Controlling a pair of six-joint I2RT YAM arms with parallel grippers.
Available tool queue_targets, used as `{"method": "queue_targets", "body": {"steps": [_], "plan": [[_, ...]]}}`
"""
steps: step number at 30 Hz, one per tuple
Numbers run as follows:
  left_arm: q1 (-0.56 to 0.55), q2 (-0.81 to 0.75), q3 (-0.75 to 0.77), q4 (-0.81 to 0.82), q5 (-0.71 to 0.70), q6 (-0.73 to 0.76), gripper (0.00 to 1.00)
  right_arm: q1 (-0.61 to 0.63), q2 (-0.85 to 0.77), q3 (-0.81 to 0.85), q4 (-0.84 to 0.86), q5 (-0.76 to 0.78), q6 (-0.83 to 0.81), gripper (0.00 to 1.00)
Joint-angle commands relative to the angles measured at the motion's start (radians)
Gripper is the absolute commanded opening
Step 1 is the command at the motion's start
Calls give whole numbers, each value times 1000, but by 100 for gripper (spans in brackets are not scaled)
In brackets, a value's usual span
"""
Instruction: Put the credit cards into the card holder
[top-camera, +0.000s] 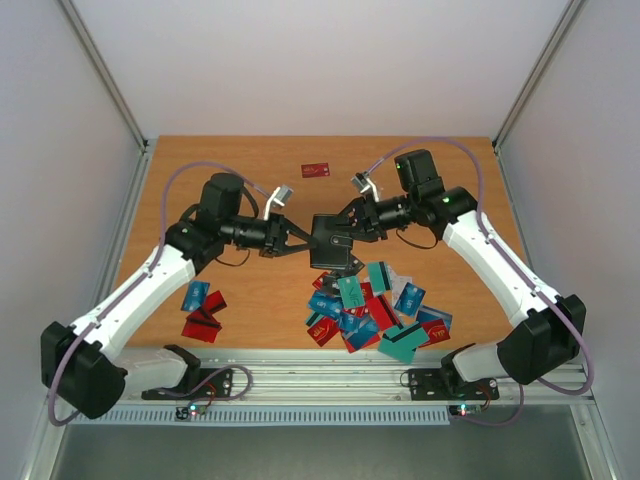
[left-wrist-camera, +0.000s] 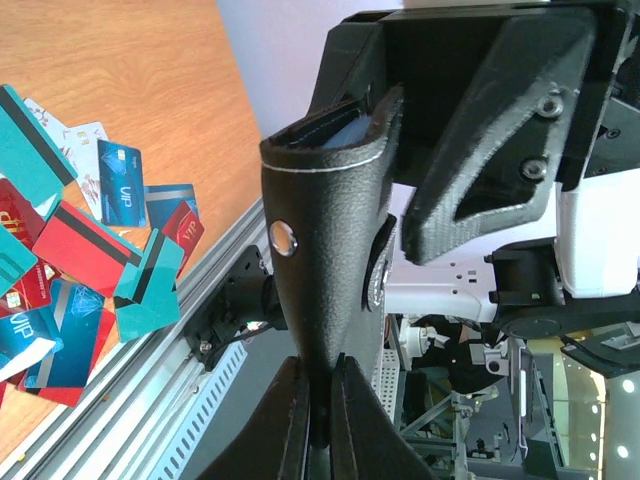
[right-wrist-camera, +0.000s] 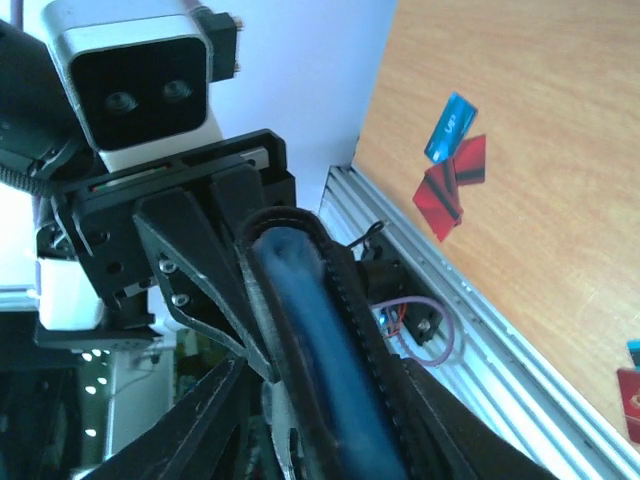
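Top external shows one card holder (top-camera: 326, 246) and one lone red credit card (top-camera: 316, 170).

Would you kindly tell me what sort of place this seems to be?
Probably a robotics lab test cell: a wooden table walled by white panels on aluminium framing, two robot arms bolted at its edge, credit cards scattered.

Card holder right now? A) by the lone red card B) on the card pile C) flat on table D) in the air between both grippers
D: the card holder is off the table, the left gripper shut on one edge, the right gripper straddling the opposite edge.
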Motion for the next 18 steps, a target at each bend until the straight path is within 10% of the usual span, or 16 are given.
{"method": "queue_targets", "body": {"steps": [1, 5, 10, 18], "plan": [[-7, -48, -15, 33, -7, -12, 1, 16, 0, 36, -36, -27, -15, 34], [-8, -72, -22, 38, -16, -13, 11, 16, -6, 47, -45, -41, -21, 17], [-8, -131, -58, 121, -43, -36, 67, 19, -21, 56, -18, -81, 5, 9], [-7, -158, -160, 415, -14, -183, 72, 28, -59, 16, 193, -170, 138, 8]]}}
